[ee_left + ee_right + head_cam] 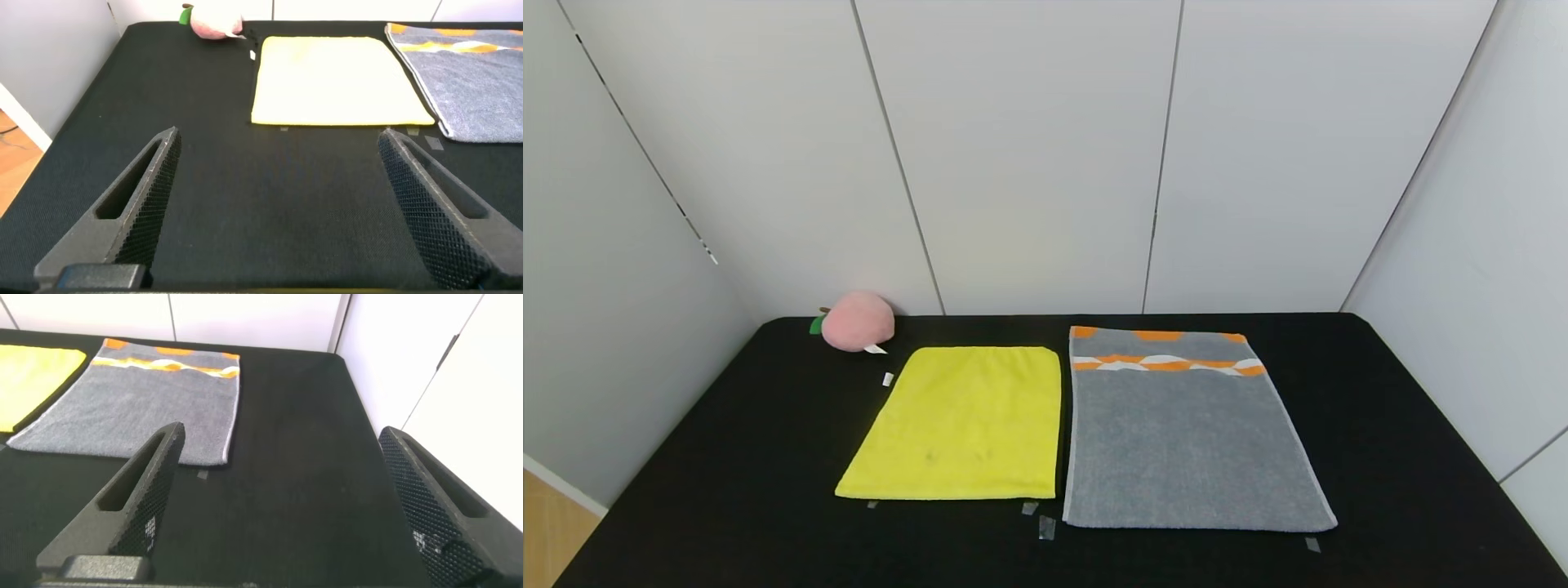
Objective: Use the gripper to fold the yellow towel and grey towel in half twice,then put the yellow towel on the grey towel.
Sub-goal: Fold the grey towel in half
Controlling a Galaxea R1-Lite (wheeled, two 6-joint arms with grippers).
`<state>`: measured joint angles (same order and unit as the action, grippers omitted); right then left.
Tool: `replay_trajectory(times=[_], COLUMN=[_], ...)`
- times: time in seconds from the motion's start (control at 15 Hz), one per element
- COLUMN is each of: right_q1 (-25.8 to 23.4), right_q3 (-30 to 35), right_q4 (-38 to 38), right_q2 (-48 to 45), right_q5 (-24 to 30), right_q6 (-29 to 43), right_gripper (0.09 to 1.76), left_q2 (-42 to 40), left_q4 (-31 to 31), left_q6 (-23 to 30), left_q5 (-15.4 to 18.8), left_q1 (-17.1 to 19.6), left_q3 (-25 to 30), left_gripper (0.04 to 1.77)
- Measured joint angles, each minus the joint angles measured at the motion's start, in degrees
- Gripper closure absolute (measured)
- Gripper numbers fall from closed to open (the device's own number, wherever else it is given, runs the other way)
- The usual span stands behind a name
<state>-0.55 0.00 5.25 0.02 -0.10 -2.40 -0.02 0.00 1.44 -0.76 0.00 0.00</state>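
The yellow towel (960, 425) lies flat and spread out on the black table, left of centre, with a small white tag (888, 379) at its far left corner. Right beside it, edges nearly touching, the larger grey towel (1186, 441) lies flat, its orange-and-white band (1168, 363) at the far end. Neither arm shows in the head view. My left gripper (278, 147) hovers open over bare table short of the yellow towel (335, 73). My right gripper (282, 445) is open too, over bare table beside the grey towel's (131, 400) near right corner.
A pink plush peach (857, 322) sits at the table's far left corner by the wall. Small tape marks (1045, 527) lie along the towels' near edges. White panel walls close in the back and both sides. The table (1405, 457) has bare black surface on either side.
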Motion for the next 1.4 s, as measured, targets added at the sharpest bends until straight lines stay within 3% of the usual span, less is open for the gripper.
replay_trajectory(times=[1.4], right_q1=[-0.1], right_q3=[0.0], right_q4=[0.2], right_q2=[0.0], right_q5=[-0.1], right_q6=[0.3], right_gripper=[0.14], left_q2=[0.1], left_q4=[-0.1], left_q6=[-0.8], left_q5=[0.0], left_q1=[0.0], left_q3=[0.0], left_gripper=[0.09])
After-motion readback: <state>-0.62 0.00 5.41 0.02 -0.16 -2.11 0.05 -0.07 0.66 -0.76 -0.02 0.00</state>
